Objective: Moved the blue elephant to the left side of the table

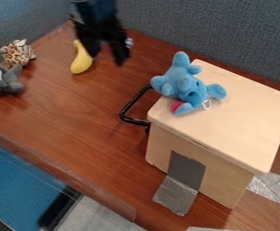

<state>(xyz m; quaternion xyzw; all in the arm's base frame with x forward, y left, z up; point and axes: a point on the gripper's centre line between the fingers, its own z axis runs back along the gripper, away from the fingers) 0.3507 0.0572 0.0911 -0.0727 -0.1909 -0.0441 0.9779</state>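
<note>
Over by the far corner of the table [76,108], the black gripper [108,55] hangs beside the yellow toy [81,63] in the view, jaws spread apart and nothing between them! And here's the blue elephant [183,85], sprawled on top of the wooden box [227,117], right at the left edge toward the far corner, above the black handle [127,108]. Out along the table's left edge sit the spotted plush [18,53] and, nearer, the grey plush [11,80], while silver tape [177,189] runs from the box's front onto the tabletop.
</note>
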